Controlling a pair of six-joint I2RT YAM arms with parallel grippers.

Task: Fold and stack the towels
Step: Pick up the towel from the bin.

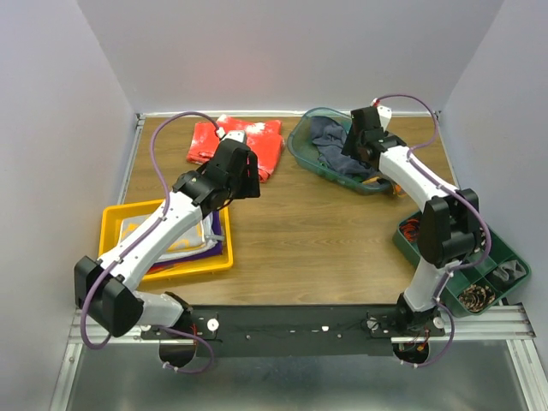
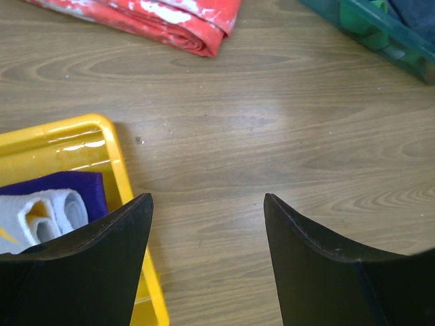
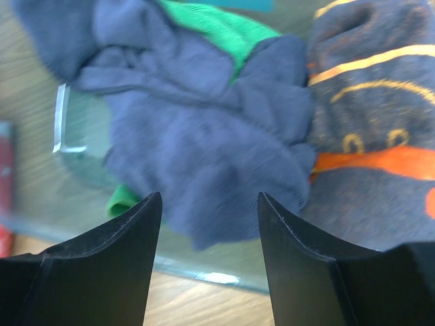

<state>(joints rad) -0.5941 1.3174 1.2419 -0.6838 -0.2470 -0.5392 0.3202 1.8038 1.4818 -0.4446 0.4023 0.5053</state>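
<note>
Navy towel: it lies bunched up in the green basket, at the upper right of the top view. In the right wrist view it fills the middle. Its lower edge shows right in the gap between the two black fingers.
Green towel: it peeks out from under the navy towel at the top of the right wrist view, far from the jaws.
Grey towel with orange marks: it lies at the right of that view, touching the navy towel and above the right-hand finger.
Right gripper: its jaws stand wide apart with nothing in them. It hangs over the basket, just above the navy towel. I cannot tell if it touches the cloth.
Purple towel: it lies folded flat in the yellow tray, at the lower left of the left wrist view.
White towel: it lies folded on top of the purple towel, partly behind the left-hand finger.
Left gripper: its jaws stand wide apart and hold nothing. Bare table shows in the gap, just right of the tray's rim.
Red cloth: it lies folded on the table at the top of the left wrist view, well apart from the jaws.
</note>
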